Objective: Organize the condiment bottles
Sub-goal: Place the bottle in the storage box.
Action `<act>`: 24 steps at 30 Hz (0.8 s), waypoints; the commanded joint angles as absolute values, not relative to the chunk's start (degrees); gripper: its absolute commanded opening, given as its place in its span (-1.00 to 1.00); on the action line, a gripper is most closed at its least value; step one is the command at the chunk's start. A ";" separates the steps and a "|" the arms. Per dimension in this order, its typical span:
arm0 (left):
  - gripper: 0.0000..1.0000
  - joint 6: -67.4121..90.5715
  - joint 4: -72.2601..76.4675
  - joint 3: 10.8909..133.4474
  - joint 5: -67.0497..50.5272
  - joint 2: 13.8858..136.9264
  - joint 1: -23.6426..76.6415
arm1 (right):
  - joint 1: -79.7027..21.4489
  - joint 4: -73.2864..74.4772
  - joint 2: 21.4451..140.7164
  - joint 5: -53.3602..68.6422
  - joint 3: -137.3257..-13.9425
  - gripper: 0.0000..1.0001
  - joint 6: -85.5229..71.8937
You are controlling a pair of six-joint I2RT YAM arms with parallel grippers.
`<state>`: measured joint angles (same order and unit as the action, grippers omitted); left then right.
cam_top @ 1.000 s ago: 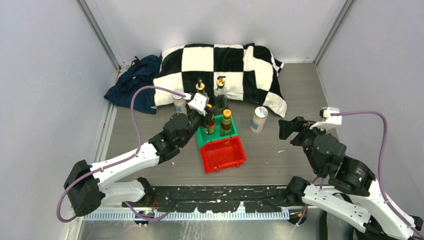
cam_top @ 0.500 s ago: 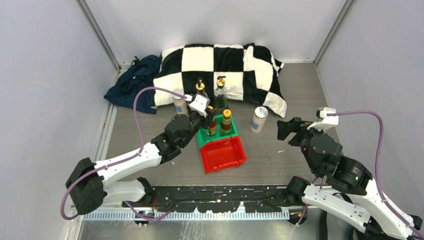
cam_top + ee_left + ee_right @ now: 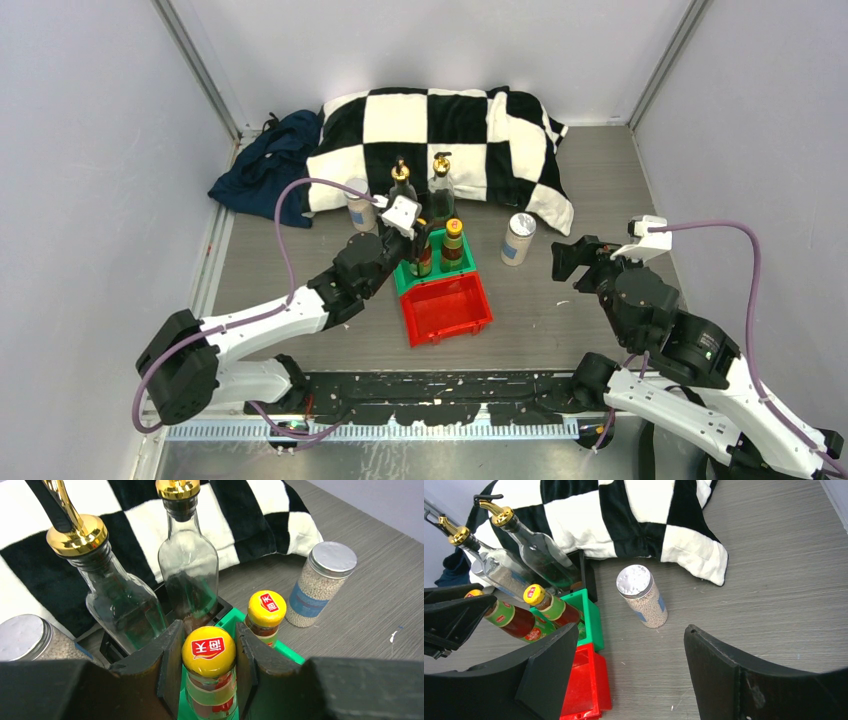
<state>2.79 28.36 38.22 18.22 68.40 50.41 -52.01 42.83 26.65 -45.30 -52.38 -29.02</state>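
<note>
My left gripper (image 3: pixel 209 629) is shut on a yellow-capped sauce bottle (image 3: pixel 209 652), its fingers on either side of the cap, at the left of the green bin (image 3: pixel 437 277). A second sauce bottle (image 3: pixel 266 611) stands in that bin beside it. Just behind, two tall glass bottles (image 3: pixel 120 600) (image 3: pixel 189 565) with gold pourers stand in a black bin (image 3: pixel 112 650). One silver-lidded shaker jar (image 3: pixel 642 602) stands on the table to the right. Another shaker jar (image 3: pixel 358 205) stands left of the bins. My right gripper (image 3: pixel 630 630) is open and empty, near the right jar.
A red bin (image 3: pixel 447 308), empty, sits directly in front of the green one. A black-and-white checked cloth (image 3: pixel 450 125) lies behind the bottles and a dark blue cloth (image 3: pixel 262 165) lies at the back left. Grey walls close in both sides.
The left gripper with the sauce bottle has moved slightly lower at the green bin. The right gripper has stayed almost still near the shaker jar.
</note>
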 commanded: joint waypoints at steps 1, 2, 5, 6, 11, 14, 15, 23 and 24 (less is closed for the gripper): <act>-1.00 2.99 41.04 39.12 17.94 67.65 49.86 | -51.99 39.95 27.51 -45.52 -52.26 0.67 -28.92; -1.00 2.99 41.11 39.07 17.87 67.75 49.77 | -52.01 39.91 27.53 -45.48 -52.21 0.67 -28.92; -1.00 2.99 41.67 38.70 17.59 68.06 49.53 | -52.03 39.74 27.62 -45.44 -51.96 0.67 -28.98; -1.00 3.05 41.93 38.57 17.50 68.22 49.49 | -52.01 39.68 27.66 -45.38 -51.87 0.66 -29.00; -0.99 3.24 43.07 37.91 17.25 69.13 49.36 | -52.05 39.64 27.69 -45.31 -51.59 0.67 -29.00; -0.99 3.46 43.68 37.55 17.06 69.70 49.31 | -52.03 39.72 27.58 -45.38 -51.42 0.67 -29.05; -0.99 3.47 43.96 37.49 17.05 69.85 49.31 | -52.03 39.70 27.47 -45.43 -51.37 0.67 -29.04; -1.00 3.78 45.14 36.83 16.79 70.74 49.22 | -52.03 39.73 27.45 -45.52 -51.24 0.67 -29.08; -0.99 3.85 45.25 36.68 16.74 70.83 49.22 | -51.99 39.64 27.48 -45.44 -51.17 0.67 -29.09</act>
<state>2.94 33.69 35.64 16.88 71.79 49.52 -52.01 41.74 27.05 -45.23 -51.18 -29.04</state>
